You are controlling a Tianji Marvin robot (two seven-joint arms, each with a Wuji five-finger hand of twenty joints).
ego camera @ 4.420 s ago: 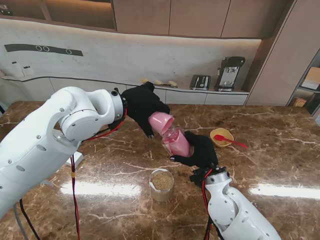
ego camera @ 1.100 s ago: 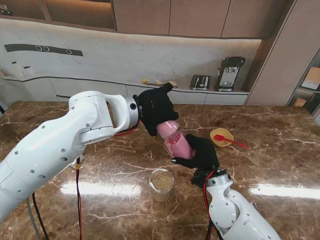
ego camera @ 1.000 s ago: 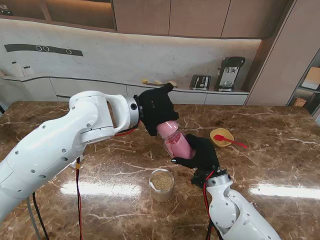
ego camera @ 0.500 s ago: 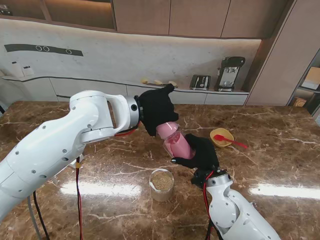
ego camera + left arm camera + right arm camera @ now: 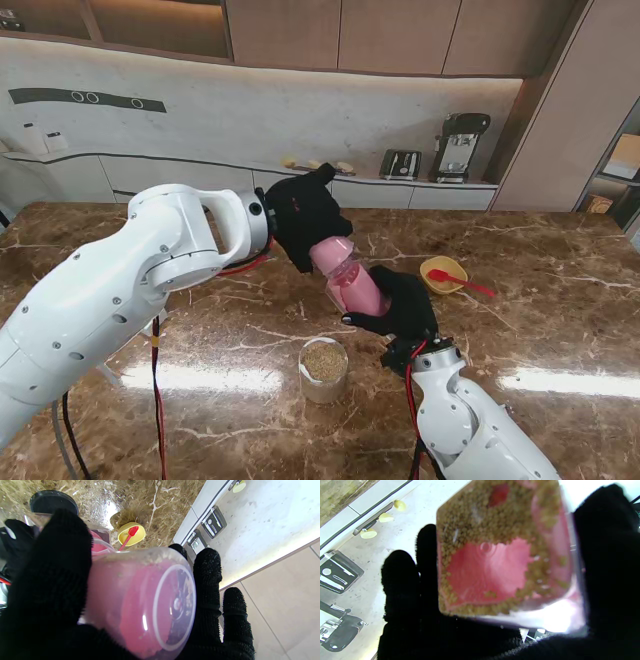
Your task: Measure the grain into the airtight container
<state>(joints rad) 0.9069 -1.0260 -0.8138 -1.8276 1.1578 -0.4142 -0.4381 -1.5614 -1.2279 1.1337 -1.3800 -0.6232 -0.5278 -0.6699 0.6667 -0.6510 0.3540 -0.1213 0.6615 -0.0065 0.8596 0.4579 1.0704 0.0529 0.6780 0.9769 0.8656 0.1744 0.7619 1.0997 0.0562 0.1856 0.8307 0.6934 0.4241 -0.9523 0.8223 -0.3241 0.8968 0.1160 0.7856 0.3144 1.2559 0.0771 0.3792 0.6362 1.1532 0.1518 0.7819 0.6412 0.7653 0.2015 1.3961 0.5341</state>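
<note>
My right hand (image 5: 402, 305) is shut on a clear, pink-lined container (image 5: 358, 290) and holds it tilted above the table. The right wrist view shows its base (image 5: 505, 555) with grain lying inside, my right hand (image 5: 602, 560) wrapped around it. My left hand (image 5: 300, 220) is shut on a pink cup-shaped piece (image 5: 331, 254) that sits against the container's upper end. In the left wrist view that piece (image 5: 140, 600) fills the palm of my left hand (image 5: 50, 580). Whether the two parts are joined is hidden by the fingers.
A clear jar of grain (image 5: 324, 368) stands on the marble table nearer to me than the hands. A yellow bowl (image 5: 443, 272) with a red spoon (image 5: 465, 284) sits to the right, also seen as the yellow bowl (image 5: 131, 533). A dark round object (image 5: 53, 501) lies on the table.
4.4 s ago the pink piece was angled off the container's mouth; now it sits on that end. Over the last second my left hand has turned slightly and its elbow shifted left. The right hand stayed still.
</note>
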